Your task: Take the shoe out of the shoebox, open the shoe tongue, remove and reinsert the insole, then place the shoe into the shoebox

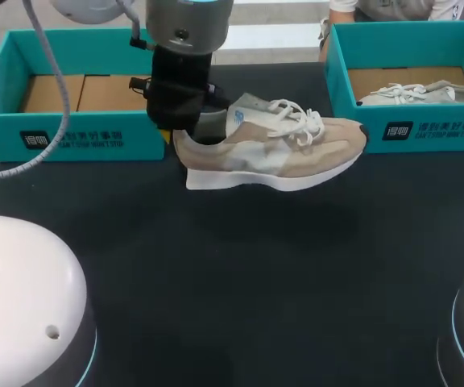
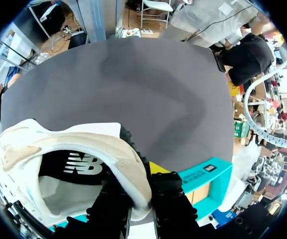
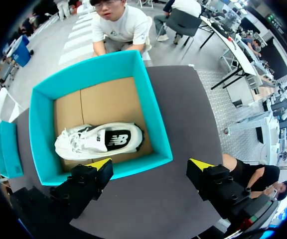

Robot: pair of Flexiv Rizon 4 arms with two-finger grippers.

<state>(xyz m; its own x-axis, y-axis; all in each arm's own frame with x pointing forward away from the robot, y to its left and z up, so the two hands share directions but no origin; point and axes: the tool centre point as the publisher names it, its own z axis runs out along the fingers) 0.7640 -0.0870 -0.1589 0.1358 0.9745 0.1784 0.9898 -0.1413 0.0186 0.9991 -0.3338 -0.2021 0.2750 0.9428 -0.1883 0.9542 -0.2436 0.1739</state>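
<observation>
A beige and white sneaker (image 1: 272,145) hangs above the table in front of the left teal shoebox (image 1: 71,133), toe pointing right and laces tied. My left gripper (image 1: 186,127) comes down from above and is shut on the shoe's heel collar. In the left wrist view the heel rim (image 2: 128,169) sits pinched between the black fingers of this gripper (image 2: 141,201), and the dark insole (image 2: 78,164) shows inside. My right gripper (image 3: 151,164) stands open, empty, above the table beside the right shoebox (image 3: 153,114).
The left shoebox shows only its cardboard floor (image 1: 55,93). The right shoebox (image 1: 425,129) holds a second white sneaker (image 1: 425,93) sitting upright. A person's hands (image 3: 96,50) are close to that box's far rim. Dark tabletop (image 1: 256,266) spreads in front.
</observation>
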